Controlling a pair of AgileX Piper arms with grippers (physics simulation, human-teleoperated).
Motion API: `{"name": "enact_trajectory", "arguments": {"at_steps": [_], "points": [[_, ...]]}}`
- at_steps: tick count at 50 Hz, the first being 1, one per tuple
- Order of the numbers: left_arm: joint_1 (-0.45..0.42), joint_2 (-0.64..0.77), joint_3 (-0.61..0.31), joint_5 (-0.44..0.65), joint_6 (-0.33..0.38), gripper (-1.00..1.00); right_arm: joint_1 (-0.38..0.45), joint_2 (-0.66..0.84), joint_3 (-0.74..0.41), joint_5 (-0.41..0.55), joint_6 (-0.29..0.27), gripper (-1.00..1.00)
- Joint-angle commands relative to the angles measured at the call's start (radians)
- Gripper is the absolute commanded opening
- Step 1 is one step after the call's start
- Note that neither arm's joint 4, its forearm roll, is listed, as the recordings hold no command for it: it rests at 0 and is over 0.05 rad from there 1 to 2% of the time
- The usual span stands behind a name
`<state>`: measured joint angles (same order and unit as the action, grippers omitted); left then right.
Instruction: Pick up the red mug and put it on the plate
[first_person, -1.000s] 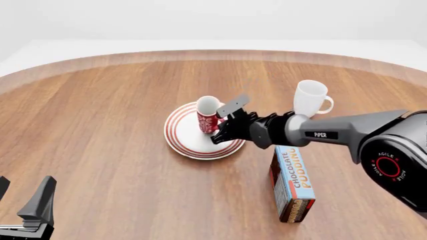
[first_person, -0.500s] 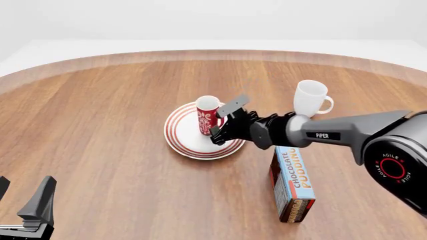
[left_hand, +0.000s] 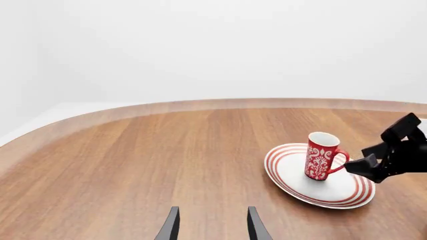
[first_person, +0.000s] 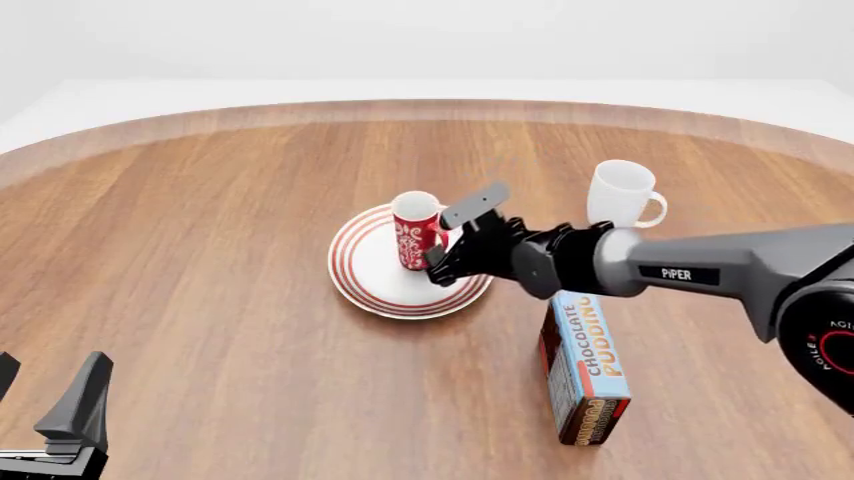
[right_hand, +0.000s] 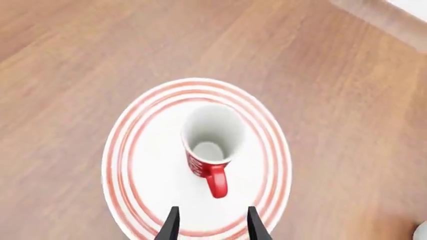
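Right gripper (first_person: 454, 243): fingers spread apart, holding nothing, just beside the mug (first_person: 416, 231) on its handle side; in the right wrist view the handle (right_hand: 216, 183) sits clear of both fingertips (right_hand: 171, 223). Mug upright on the plate (first_person: 363, 277), near centre, handle toward the right arm. Left gripper (left_hand: 211, 229): fingers apart, empty, near table edge, well apart from plate. White mug (first_person: 619, 197) and pudding box (first_person: 585, 365) to the plate's right.
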<state>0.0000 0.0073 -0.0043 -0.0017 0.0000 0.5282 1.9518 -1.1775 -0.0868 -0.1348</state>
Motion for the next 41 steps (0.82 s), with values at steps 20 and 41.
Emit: {"name": "enact_trajectory", "arguments": {"at_steps": [20, 41], "points": [[0.000, 0.000, 0.000, 0.000, 0.000, 1.00, 0.004, -0.216, 0.105, 0.074, -0.006, 1.00], [0.000, 0.000, 0.000, 0.000, 0.000, 1.00, 0.028, -0.330, 0.060, 0.243, -0.031, 1.00]]}}
